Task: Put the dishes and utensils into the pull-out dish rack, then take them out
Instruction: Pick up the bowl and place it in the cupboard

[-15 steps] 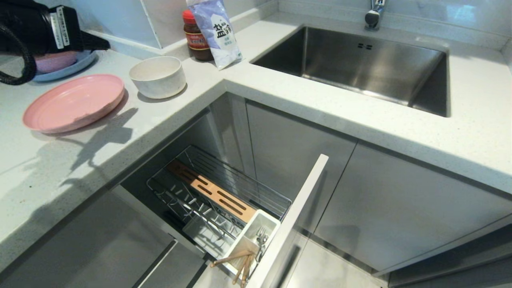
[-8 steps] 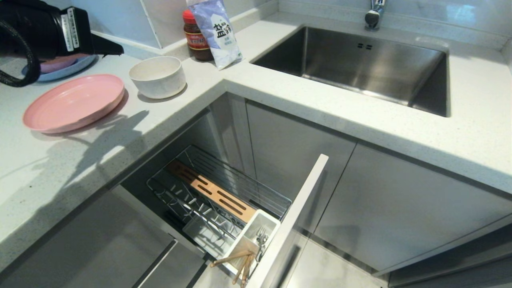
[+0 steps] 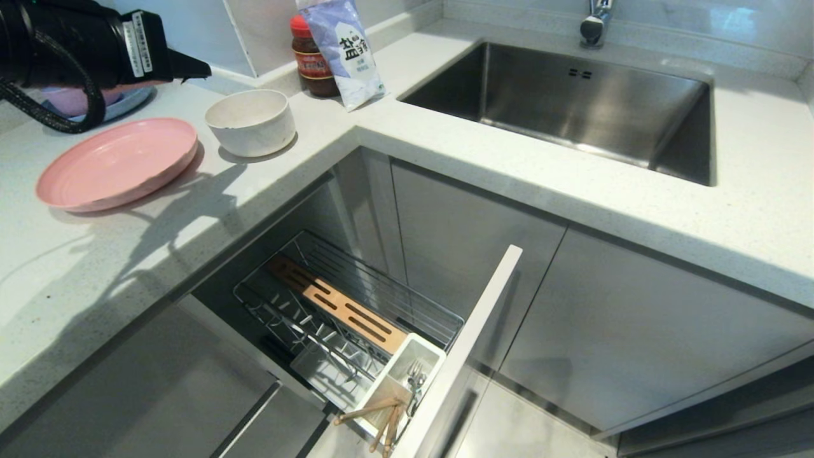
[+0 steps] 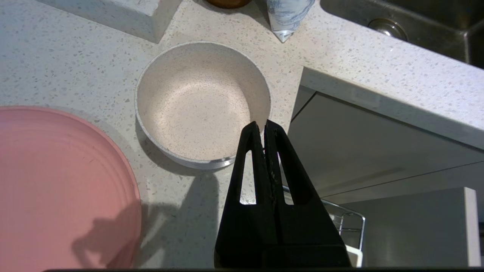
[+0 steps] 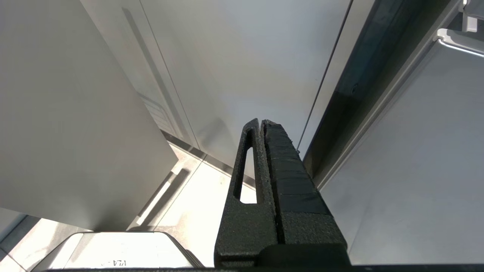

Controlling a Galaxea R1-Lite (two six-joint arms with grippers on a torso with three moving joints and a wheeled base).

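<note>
Head view, nearest first: pull-out dish rack (image 3: pixel 356 318) drawn open below the worktop (image 3: pixel 445 159), chopsticks (image 3: pixel 375 416) and fork (image 3: pixel 416 378) standing in its white cutlery cup (image 3: pixel 397 381). Beyond, near the worktop's front edge, pink plate (image 3: pixel 117 162) beside off-white bowl (image 3: pixel 251 121). Farthest, left claw (image 4: pixel 263 130) hangs above the bowl's rim, fingers pressed together, empty; right claw (image 5: pixel 261 126) likewise closed beside the cabinet fronts.

The desk (image 3: pixel 445 159) is pale grey-white with fine dark speckles. On it, the plate (image 3: pixel 117 162) is plain pink, and the bowl (image 3: pixel 251 121) beside the plate is off-white, faintly speckled. Behind the bowl stand a brown jar (image 3: pixel 311 63) with a red lid and a white-and-blue bag (image 3: pixel 343 48). Below the desk, the rack (image 3: pixel 356 318) is chrome with a light-wood strip (image 3: pixel 340 308) and a white cup (image 3: pixel 400 375). Both grippers (image 4: pixel 263 128) (image 5: pixel 261 124) are black.
</note>
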